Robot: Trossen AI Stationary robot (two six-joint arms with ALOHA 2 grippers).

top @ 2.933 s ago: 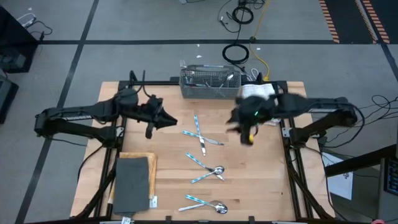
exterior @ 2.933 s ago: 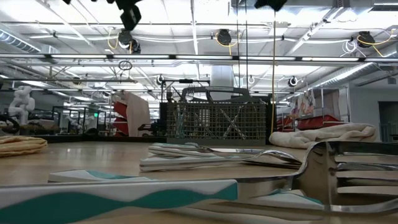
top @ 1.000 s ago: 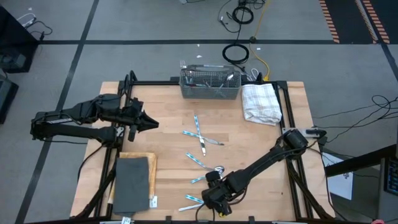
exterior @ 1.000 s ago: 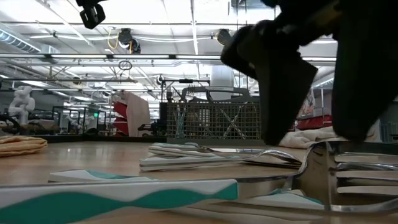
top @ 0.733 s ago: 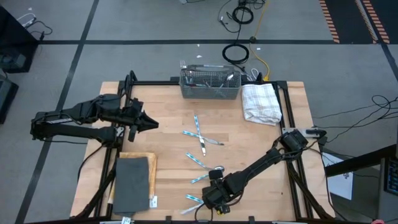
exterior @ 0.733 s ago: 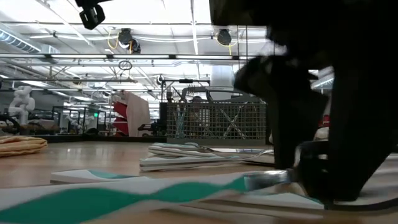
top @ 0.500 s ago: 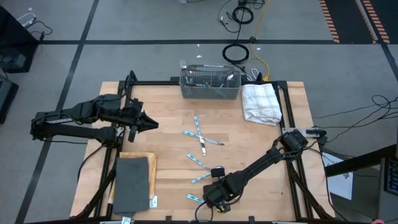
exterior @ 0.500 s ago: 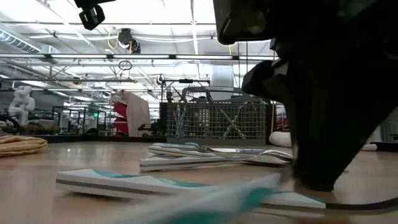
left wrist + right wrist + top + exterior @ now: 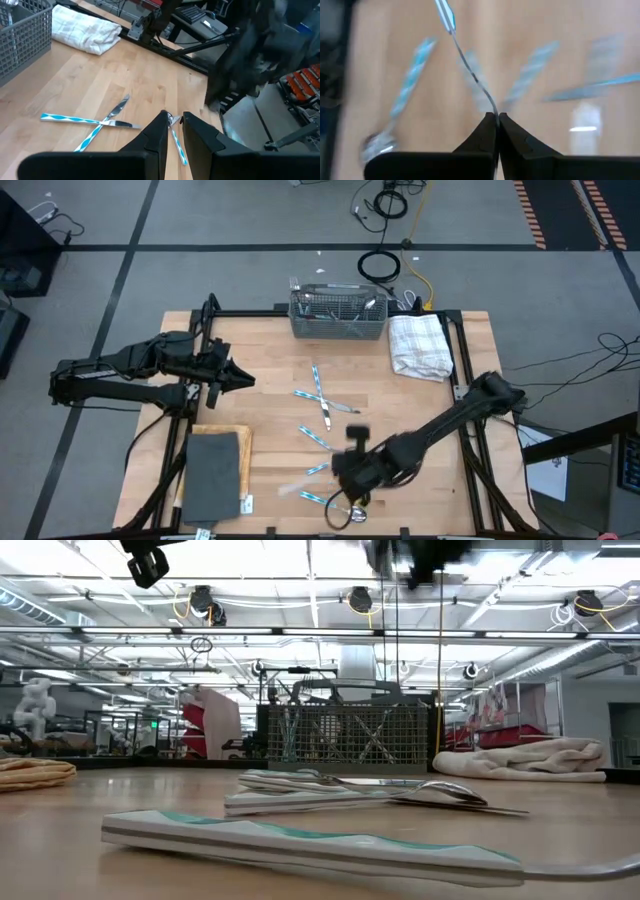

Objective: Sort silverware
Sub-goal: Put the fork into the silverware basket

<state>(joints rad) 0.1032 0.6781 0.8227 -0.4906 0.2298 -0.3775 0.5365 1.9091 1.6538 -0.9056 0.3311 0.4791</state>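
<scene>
Where right pincer (image 9: 495, 119) pinches, silverware piece (image 9: 470, 67) juts forward.

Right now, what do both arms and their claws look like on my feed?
Both arms are dark, slender and jointed. The left claw has two black, wedge-shaped fingers tapering to narrow tips, and the right claw looks the same. Black cables are visible on both arms.

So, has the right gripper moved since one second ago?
Yes. The right gripper, shut on a piece of silverware, has moved up from the table's front edge, toward the grey caddy.
</scene>
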